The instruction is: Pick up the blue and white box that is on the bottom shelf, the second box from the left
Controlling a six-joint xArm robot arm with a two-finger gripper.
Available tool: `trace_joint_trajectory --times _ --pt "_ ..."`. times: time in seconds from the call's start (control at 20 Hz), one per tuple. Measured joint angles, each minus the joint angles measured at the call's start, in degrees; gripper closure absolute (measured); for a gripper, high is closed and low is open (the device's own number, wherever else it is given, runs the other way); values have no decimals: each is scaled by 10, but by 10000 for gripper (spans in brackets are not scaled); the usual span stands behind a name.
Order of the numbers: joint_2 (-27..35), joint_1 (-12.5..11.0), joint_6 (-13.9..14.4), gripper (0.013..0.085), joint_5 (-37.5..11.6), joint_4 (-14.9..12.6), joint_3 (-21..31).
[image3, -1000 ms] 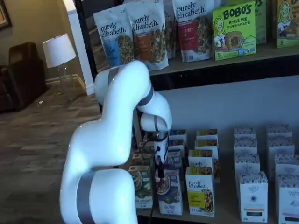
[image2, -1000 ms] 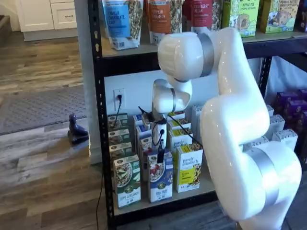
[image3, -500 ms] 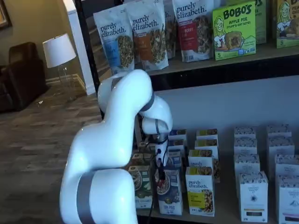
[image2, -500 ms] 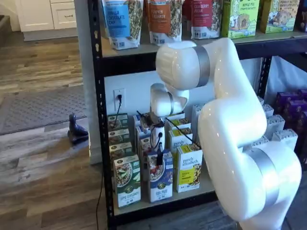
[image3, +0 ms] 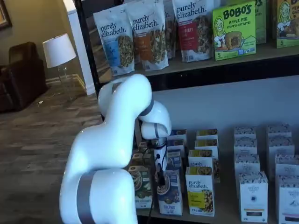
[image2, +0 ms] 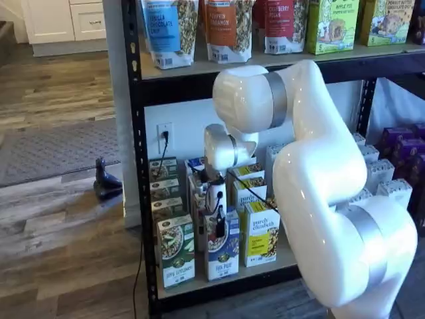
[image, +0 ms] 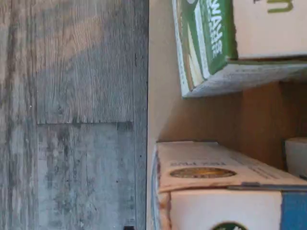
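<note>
The blue and white box stands at the front of its row on the bottom shelf, between a green-and-white carton and a yellow carton. It also shows in a shelf view. My gripper hangs straight over the box's top, its black fingers at the top edge; it also shows in a shelf view. The fingers stand wide open. In the wrist view the box's top and the green carton sit close below the camera.
More rows of like cartons stand behind the front ones. White and purple cartons fill the shelf's right side. Pouches stand on the higher board. The black rack post is at the left. Wood floor lies in front.
My arm has lowered, bringing the gripper down from above the box row to the top of the front blue and white box.
</note>
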Motion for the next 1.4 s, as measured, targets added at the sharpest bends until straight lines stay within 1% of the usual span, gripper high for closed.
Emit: trace_joint_trajectory --times 0.3,0.55,0.65,0.7,0.75,0.8,0.85,1.4 --pt "9 -1 10 130 -10 -13 1" --pt "10 -2 8 130 -15 -13 5" --pt "9 -3 8 210 -17 -14 8" --pt "9 -3 8 210 -17 -14 9" --pt "8 -3 8 250 -17 -14 10" --pt "8 -4 8 250 -16 -14 11" --pt "7 -4 7 290 -16 -14 13" --pt "4 -4 10 290 -19 -17 23"
